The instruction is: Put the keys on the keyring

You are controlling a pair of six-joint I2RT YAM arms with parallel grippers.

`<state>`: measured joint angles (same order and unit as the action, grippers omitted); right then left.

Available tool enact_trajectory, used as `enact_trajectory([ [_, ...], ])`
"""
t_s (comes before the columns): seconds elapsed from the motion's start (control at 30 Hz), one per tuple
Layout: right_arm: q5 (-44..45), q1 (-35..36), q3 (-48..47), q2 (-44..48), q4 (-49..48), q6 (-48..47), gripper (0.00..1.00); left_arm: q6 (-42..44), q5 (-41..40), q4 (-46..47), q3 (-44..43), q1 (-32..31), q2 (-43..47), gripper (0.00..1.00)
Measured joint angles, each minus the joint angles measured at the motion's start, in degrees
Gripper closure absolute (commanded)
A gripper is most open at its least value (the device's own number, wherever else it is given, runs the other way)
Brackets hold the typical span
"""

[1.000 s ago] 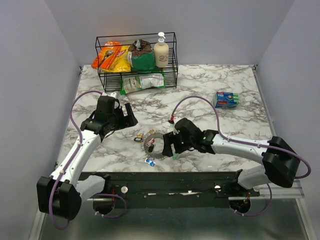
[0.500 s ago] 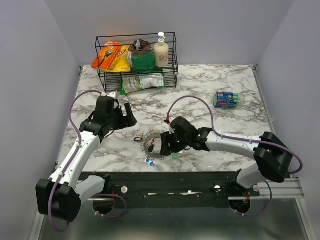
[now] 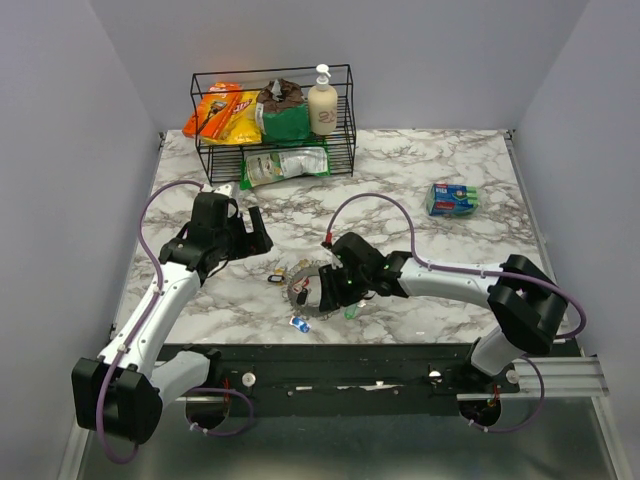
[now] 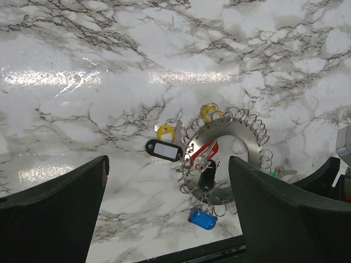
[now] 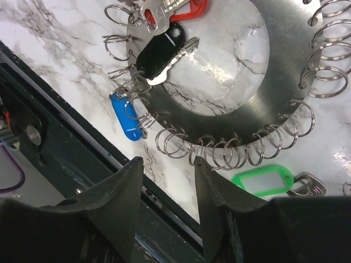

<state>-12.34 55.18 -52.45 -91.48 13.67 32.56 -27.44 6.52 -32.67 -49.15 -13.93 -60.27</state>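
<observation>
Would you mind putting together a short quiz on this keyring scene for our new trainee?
1. True or false: the green key lies inside the central hole of the keyring.
2. The right gripper is: A) shut on a key; B) open, holding nothing; C) out of view.
3. What colour is the key at the keyring's rim nearest the front edge of the table?

Key
1. False: it lies on the table outside the rim.
2. B.
3. Blue: the blue key.
</observation>
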Motion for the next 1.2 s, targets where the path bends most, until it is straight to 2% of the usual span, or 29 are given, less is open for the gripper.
enact_trajectory([
  [0.07, 0.02, 0.0, 0.0, -0.04, 0.57, 0.11, 0.51, -0.02, 0.02, 0.0, 0.0, 0.0, -0.04, 0.01],
  [0.13, 0.04, 0.0, 0.0, -0.02, 1.07, 0.39, 0.59, -0.02, 0.04, 0.04, 0.0, 0.0, -0.13, 0.01],
  [0.5, 0.11, 0.0, 0.0, -0.02, 2.99, 1.31, 0.6, -0.07, 0.11, 0.15, -0.24, 0.0, -1.42, 0.01],
  [0.57, 0.35, 0.0, 0.0, -0.02, 2.99, 1.57, 0.66, -0.07, 0.11, 0.24, -0.44, 0.0, -1.42, 0.01],
  [0.67, 0.92, 0.0, 0.0, -0.02, 2.99, 2.23, 0.69, -0.13, 0.13, 0.46, -0.66, 0.0, -1.42, 0.01],
  [1.2, 2.19, 0.0, 0.0, -0.04, 3.02, 4.92, 0.69, -0.48, 0.15, 0.57, -0.66, 0.0, -1.44, 0.01],
])
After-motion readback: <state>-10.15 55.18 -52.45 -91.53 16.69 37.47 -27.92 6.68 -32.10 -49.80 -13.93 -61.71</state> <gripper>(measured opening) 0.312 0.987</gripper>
